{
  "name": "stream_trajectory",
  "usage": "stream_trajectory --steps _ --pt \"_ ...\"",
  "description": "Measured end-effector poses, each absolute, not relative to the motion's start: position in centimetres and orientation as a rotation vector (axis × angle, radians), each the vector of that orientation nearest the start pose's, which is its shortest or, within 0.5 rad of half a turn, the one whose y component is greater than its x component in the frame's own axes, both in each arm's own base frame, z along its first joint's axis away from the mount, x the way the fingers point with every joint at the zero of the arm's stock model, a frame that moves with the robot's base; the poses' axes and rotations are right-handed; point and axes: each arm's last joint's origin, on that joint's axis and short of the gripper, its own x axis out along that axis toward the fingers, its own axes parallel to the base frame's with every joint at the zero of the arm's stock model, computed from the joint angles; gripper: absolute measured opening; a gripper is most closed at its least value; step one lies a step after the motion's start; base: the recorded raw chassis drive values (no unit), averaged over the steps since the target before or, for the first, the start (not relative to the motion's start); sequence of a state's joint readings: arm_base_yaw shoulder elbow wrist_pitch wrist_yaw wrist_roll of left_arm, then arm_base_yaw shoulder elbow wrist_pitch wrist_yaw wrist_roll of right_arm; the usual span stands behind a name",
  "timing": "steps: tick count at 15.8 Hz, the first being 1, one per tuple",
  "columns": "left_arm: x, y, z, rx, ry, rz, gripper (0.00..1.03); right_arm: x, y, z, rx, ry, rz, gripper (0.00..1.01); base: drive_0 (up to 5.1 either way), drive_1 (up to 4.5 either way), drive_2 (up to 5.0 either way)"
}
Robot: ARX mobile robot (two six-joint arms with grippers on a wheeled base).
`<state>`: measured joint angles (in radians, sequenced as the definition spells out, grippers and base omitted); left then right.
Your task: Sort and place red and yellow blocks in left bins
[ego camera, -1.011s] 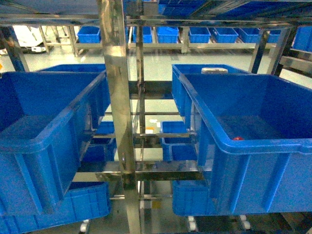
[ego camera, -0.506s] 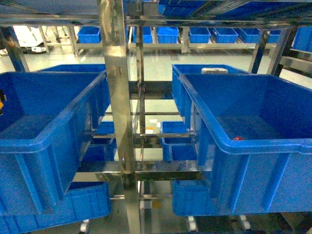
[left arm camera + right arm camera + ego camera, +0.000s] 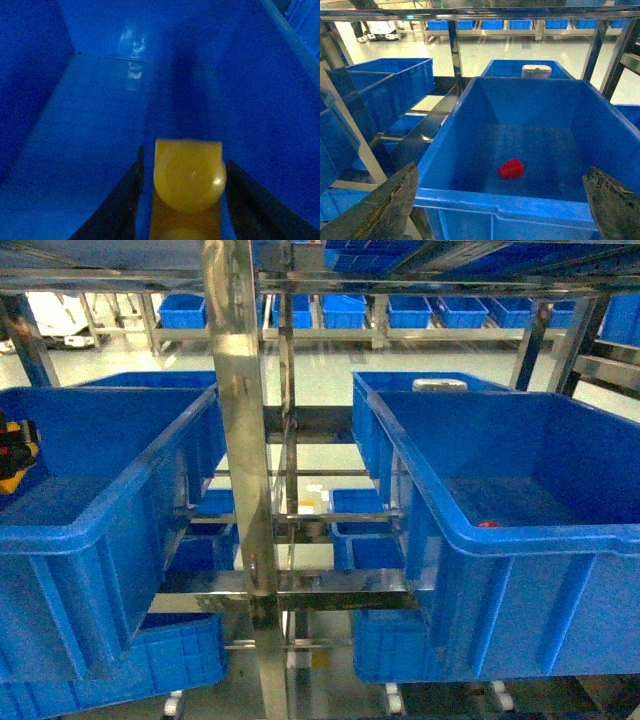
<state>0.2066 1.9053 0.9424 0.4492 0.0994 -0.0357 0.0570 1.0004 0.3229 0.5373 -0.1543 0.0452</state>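
While head view barely shows it, left gripper point(image 3: 182, 200) clamps yellow brick point(image 3: 187, 175) inside blue crate point(image 3: 75, 125).

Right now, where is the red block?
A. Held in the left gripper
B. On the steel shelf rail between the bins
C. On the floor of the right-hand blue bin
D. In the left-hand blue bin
C: the red block lies on the floor of the right-hand blue bin, with the right gripper open in front of that bin's near rim.
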Motion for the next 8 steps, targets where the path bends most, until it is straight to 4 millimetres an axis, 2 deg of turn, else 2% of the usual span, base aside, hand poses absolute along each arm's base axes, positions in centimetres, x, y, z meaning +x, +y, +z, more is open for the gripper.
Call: stream_trajectory --steps 3,4,5,8 --pt "37.5 7.6 14.6 -0.116 0.512 0.109 0.80 20.1 1.6 20.5 0.052 0.145 0.207 0.98 0.0 0.00 0.0" --pt "36.9 7.4 15.0 -0.116 0.528 0.099 0.93 20.1 1.6 20.5 0.052 0.145 0.208 0.98 0.0 0.00 0.0" --pt "35.8 7.2 15.9 -0.115 0.543 0.078 1.00 20.1 1.6 20.5 0.052 0.145 0.208 0.98 0.0 0.00 0.0" --pt "32.1 6.5 19.4 -0.101 0.513 0.014 0.98 20.1 1.6 20.5 0.051 0.145 0.208 0.98 0.0 0.00 0.0"
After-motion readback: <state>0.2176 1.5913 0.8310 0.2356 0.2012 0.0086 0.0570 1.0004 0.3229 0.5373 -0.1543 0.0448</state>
